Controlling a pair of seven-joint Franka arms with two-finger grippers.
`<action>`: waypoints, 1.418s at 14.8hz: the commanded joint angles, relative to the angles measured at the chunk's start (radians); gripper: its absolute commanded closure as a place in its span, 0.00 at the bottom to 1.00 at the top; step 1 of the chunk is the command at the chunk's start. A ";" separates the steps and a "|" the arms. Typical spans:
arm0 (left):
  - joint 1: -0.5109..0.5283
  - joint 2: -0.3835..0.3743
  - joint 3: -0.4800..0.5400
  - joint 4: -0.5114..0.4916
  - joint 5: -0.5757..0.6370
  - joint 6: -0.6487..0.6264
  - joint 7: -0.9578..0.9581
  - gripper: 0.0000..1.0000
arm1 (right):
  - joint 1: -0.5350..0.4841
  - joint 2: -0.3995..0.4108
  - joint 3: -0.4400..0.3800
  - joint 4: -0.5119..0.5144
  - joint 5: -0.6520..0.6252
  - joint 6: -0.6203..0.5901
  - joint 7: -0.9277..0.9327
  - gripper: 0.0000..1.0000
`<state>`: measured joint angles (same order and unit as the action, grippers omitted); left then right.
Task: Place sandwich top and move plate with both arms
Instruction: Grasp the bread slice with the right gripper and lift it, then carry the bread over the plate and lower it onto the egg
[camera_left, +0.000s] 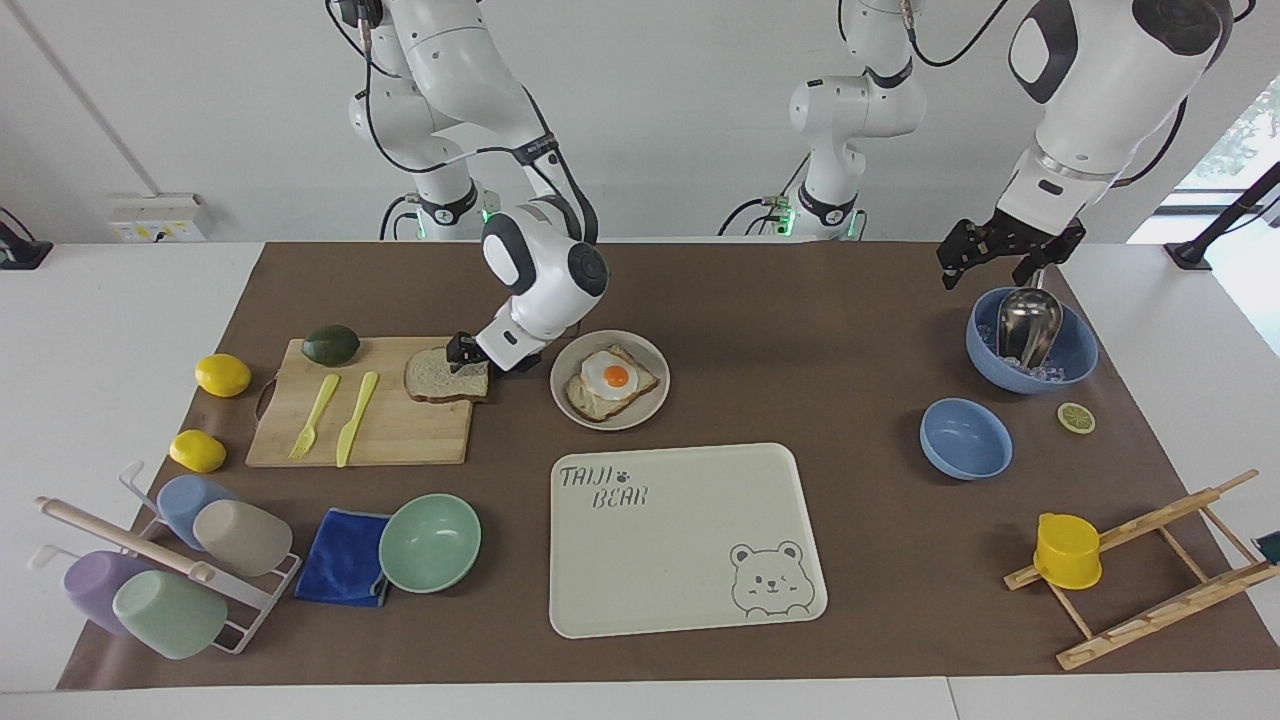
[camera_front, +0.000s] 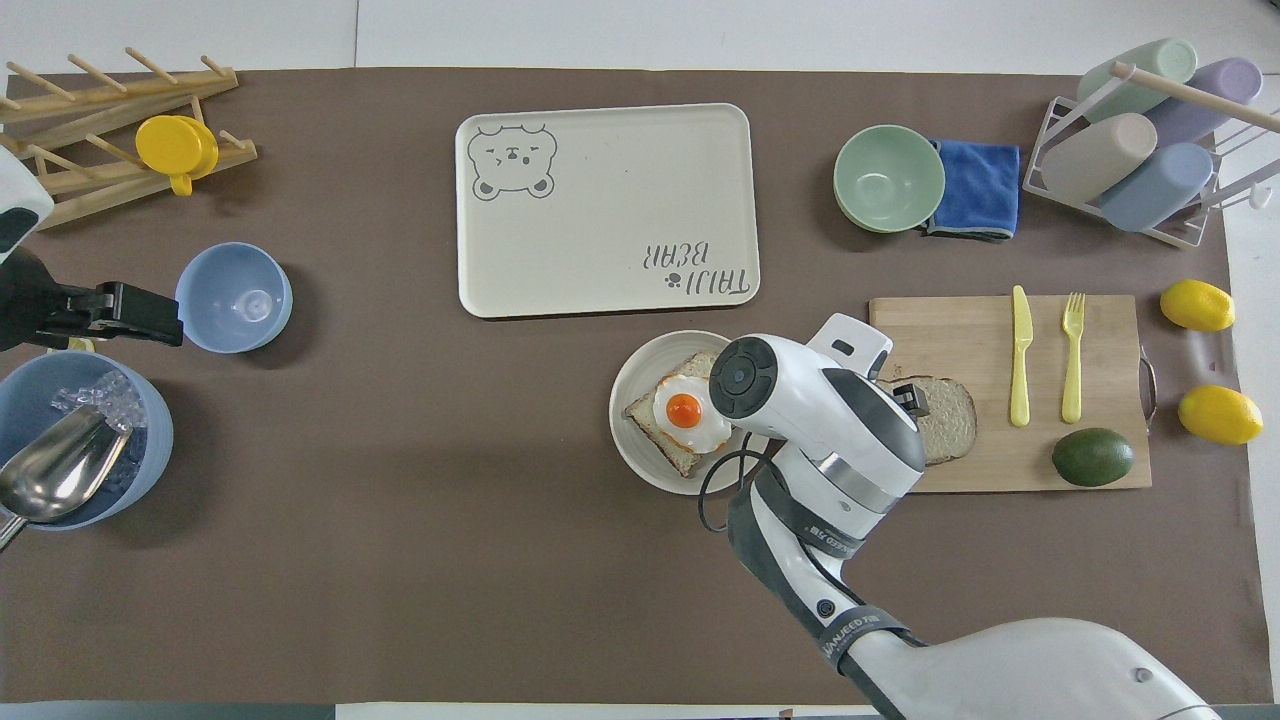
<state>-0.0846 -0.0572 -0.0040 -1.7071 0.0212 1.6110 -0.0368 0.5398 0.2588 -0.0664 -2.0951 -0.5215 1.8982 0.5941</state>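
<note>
The sandwich top (camera_left: 438, 378) is a plain bread slice lying on the wooden cutting board (camera_left: 390, 430), at the corner beside the plate; it also shows in the overhead view (camera_front: 952, 428). The plate (camera_left: 655, 402) is round and pale and carries a toast with a fried egg (camera_left: 612, 380). My right gripper (camera_left: 463, 352) is low at the bread slice's edge nearest the plate, and its wrist covers part of the slice in the overhead view. My left gripper (camera_left: 988, 272) waits open and empty over the blue bowl of ice (camera_left: 1075, 355).
A cream bear tray (camera_left: 690, 560) lies farther from the robots than the plate. A fork, knife and avocado (camera_left: 331, 344) are on the board. Two lemons, a cup rack, a blue cloth and a green bowl (camera_left: 430, 542) are at the right arm's end. A small blue bowl (camera_left: 965, 438) and a wooden rack are at the left arm's end.
</note>
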 joint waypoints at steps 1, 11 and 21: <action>0.000 -0.023 0.002 -0.020 -0.009 -0.006 -0.003 0.00 | -0.011 -0.029 0.007 -0.036 -0.025 0.024 0.032 0.28; 0.000 -0.024 0.002 -0.020 -0.009 -0.006 -0.003 0.00 | 0.003 -0.023 0.013 0.006 -0.026 -0.025 0.018 1.00; 0.000 -0.023 0.002 -0.020 -0.009 -0.006 -0.003 0.00 | 0.095 0.065 0.172 0.380 0.126 -0.271 0.013 1.00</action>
<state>-0.0846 -0.0572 -0.0040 -1.7071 0.0212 1.6110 -0.0368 0.6119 0.2866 0.1029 -1.7504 -0.4106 1.6194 0.6016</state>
